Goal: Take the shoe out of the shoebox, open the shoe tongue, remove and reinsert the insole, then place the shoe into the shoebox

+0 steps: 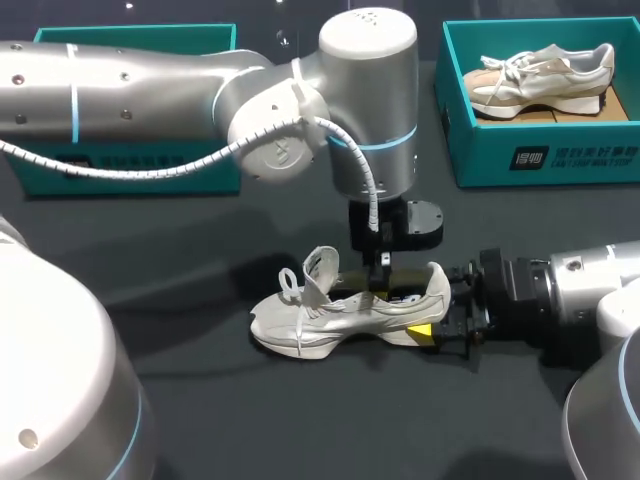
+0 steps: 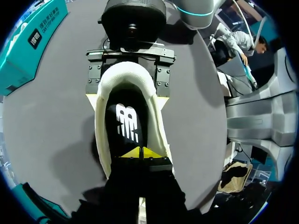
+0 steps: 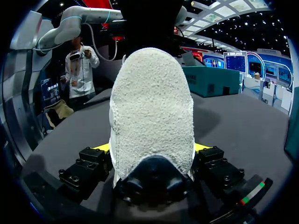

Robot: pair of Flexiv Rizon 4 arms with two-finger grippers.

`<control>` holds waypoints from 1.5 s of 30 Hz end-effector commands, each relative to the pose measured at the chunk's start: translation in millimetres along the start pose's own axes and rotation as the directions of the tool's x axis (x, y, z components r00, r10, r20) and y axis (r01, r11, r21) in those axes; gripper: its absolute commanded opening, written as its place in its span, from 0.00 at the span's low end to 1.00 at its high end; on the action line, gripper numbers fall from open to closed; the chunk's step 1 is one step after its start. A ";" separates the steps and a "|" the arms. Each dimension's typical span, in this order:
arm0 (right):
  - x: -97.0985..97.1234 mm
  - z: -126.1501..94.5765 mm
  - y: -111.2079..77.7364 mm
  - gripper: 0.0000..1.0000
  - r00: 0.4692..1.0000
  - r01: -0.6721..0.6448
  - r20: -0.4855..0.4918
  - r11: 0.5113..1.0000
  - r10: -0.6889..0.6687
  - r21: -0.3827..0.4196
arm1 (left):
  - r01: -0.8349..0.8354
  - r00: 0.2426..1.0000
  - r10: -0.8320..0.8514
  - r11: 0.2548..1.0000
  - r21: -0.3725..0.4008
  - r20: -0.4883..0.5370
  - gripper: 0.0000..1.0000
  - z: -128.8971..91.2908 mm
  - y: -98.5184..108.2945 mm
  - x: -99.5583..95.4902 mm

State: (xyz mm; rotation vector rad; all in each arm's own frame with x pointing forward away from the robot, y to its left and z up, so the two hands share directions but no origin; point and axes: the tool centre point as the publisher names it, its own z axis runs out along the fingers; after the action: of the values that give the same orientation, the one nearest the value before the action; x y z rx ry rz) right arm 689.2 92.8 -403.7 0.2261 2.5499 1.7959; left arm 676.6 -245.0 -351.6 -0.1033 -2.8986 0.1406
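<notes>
- Print in black on the teal front wall of the shoebox (image 1: 540, 158) at 2 o'clock of the head view, and a white logo on the black insole (image 2: 127, 122); neither read off.
- Cream-and-beige shoe (image 1: 345, 312) out of the box, standing on its sole on the dark grey bench (image 1: 250, 420) just toward 6 o'clock from the middle, toe to 9 o'clock, heel to 3 o'clock.
- Upright tongue (image 1: 322, 270) folded toward the toe, with white laces (image 1: 290, 283) slack beside it.
- Nubbly cream material over the rounded heel back; padded cream collar around the opening.
- Heel of the shoe pinched by the right pincer (image 1: 436, 308), one yellow-tipped finger on each side.
- Mouth of the shoe entered from straight above by the left pincer (image 1: 381, 282), yellow tips pressed together on the insole at midfoot; cannot tell whether any of the insole is caught between them.
- Matching second shoe (image 1: 540, 78) lying inside the shoebox on brown card.
- Teal too, the other shoebox (image 1: 130, 175) at 10 o'clock, partly behind the left arm.
</notes>
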 end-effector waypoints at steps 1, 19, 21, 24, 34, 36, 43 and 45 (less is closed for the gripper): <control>0.9 -0.4 1.1 0.00 1.000 0.000 0.001 1.000 0.000 0.002 | -0.017 0.999 0.017 1.000 0.011 -0.038 0.00 4.1 11.1 -0.1; 0.9 -0.4 1.1 0.00 1.000 0.000 0.001 1.000 0.000 0.002 | -0.066 0.996 0.063 0.997 -0.041 -0.058 0.16 36.3 14.1 6.6; 0.9 -0.4 1.1 0.00 1.000 0.000 0.001 1.000 0.000 0.002 | -0.059 0.997 0.057 0.997 -0.044 -0.042 0.33 39.4 12.8 4.9; 0.9 -0.4 1.1 0.00 1.000 0.000 0.001 1.000 0.000 0.002 | -0.057 0.998 0.056 0.997 -0.044 -0.024 0.37 42.7 12.0 3.6; 0.9 -0.4 1.1 0.00 1.000 0.000 0.001 1.000 0.000 0.002 | -0.043 0.992 0.051 0.996 -0.072 0.116 0.43 61.2 10.5 0.8; 0.9 -0.4 1.1 0.00 1.000 0.000 0.001 1.000 0.000 0.002 | -0.028 0.988 0.038 0.997 -0.075 0.148 0.44 66.4 10.1 -2.3; 0.9 -0.4 1.1 0.00 1.000 0.000 0.001 1.000 0.000 0.002 | 0.020 0.974 0.001 0.995 -0.093 0.225 0.36 76.2 14.6 -19.1; 0.9 -0.4 1.1 0.00 1.000 0.000 0.001 1.000 0.000 0.002 | 0.037 0.970 -0.012 0.994 -0.101 0.242 0.29 76.7 16.6 -24.0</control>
State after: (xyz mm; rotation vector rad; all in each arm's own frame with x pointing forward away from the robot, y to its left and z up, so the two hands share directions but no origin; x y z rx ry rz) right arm 689.1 91.3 -407.8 0.2247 2.5501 1.7947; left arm 676.3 -234.5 -404.3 -0.0815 -3.1327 0.0183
